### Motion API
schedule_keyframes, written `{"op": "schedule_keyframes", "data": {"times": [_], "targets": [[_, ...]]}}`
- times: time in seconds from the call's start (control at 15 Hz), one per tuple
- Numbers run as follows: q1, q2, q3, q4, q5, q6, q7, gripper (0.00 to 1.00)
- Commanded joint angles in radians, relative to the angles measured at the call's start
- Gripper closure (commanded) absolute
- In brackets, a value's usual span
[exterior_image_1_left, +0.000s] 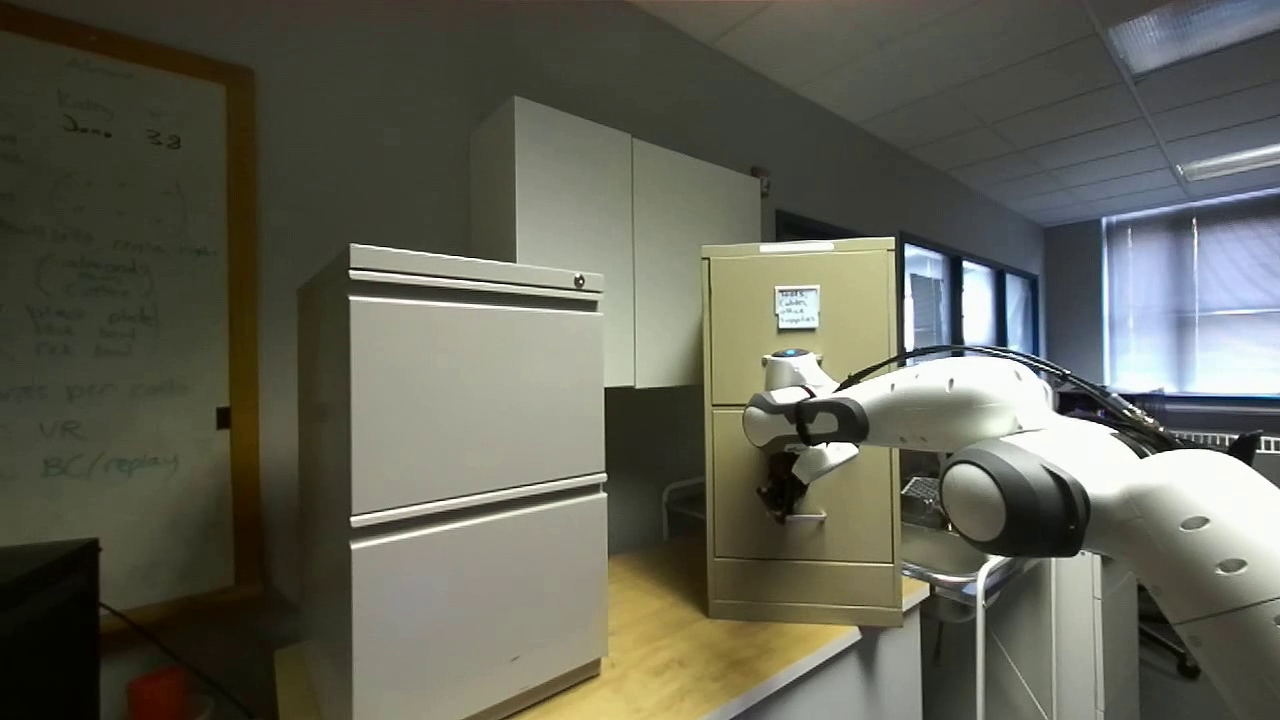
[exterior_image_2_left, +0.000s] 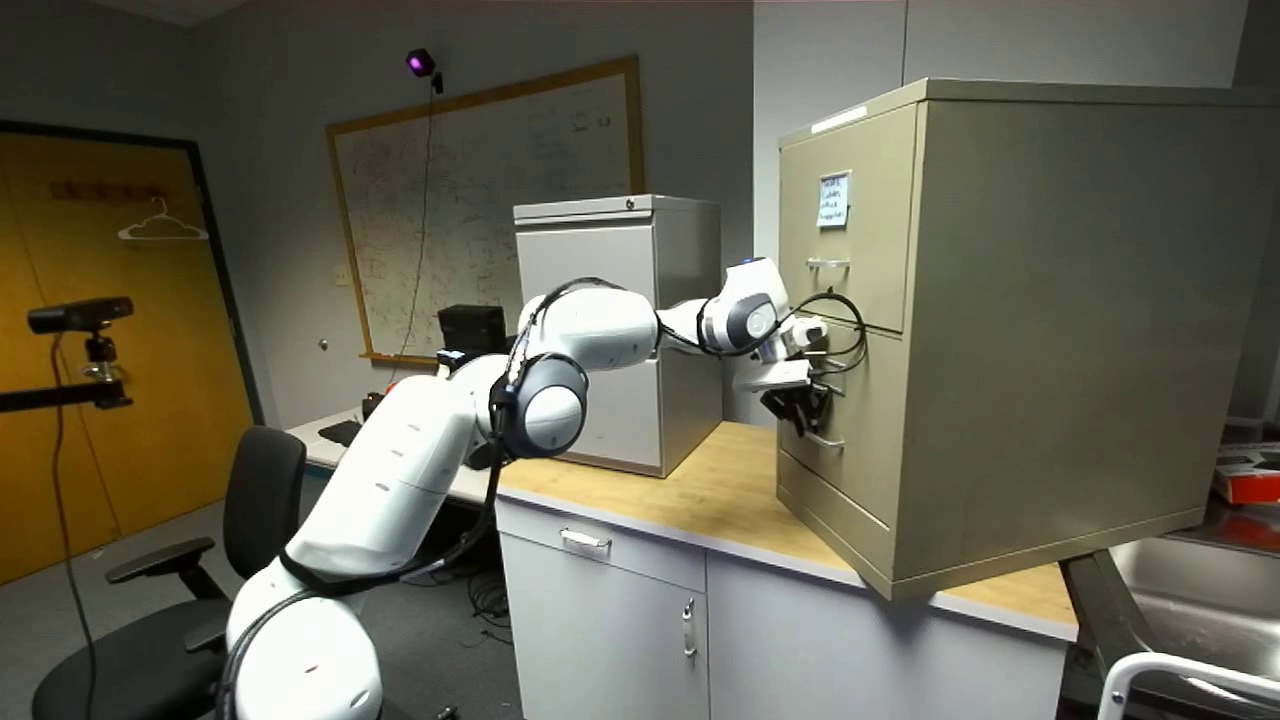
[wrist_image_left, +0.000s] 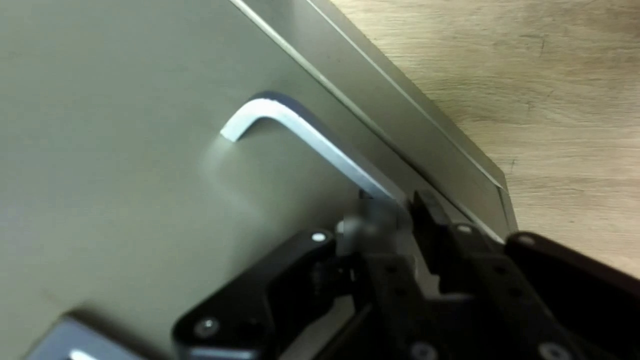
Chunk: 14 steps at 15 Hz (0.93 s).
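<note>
A grey-walled room with a whiteboard (exterior_image_2_left: 490, 210), well apart from the hand (wrist_image_left: 395, 215); below the hand runs a wooden counter (exterior_image_2_left: 700, 490). On it, right in front of the hand, stands a tan cabinet (exterior_image_2_left: 1050, 330) with two drawers. The hand is at the lower drawer (exterior_image_1_left: 855, 490), its jaws closed about one end of the silver handle (wrist_image_left: 322, 148); the rest of the bar runs clear of the grip. The contact itself is blurred in the wrist view. In both exterior views the drawer front looks flush with the cabinet. Above the hand are the upper handle (exterior_image_2_left: 828, 263) and, higher again, a handwritten label (exterior_image_1_left: 798, 307). The arm (exterior_image_2_left: 605, 325) reaches in from the side away from the cabinet. A grey cabinet (exterior_image_1_left: 475, 400) shares the counter, apart from the hand. White cupboards (exterior_image_1_left: 640, 250) hang higher than the hand, and a black chair (exterior_image_2_left: 265, 510) sits lower, well away.
</note>
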Motion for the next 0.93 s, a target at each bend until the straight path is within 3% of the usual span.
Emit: {"op": "schedule_keyframes", "data": {"times": [0.0, 0.87], "targets": [[0.036, -0.142, 0.049, -0.216, 0.045, -0.036, 0.004, 0.94], [0.037, -0.281, 0.053, -0.462, 0.040, 0.184, -0.066, 0.94]]}}
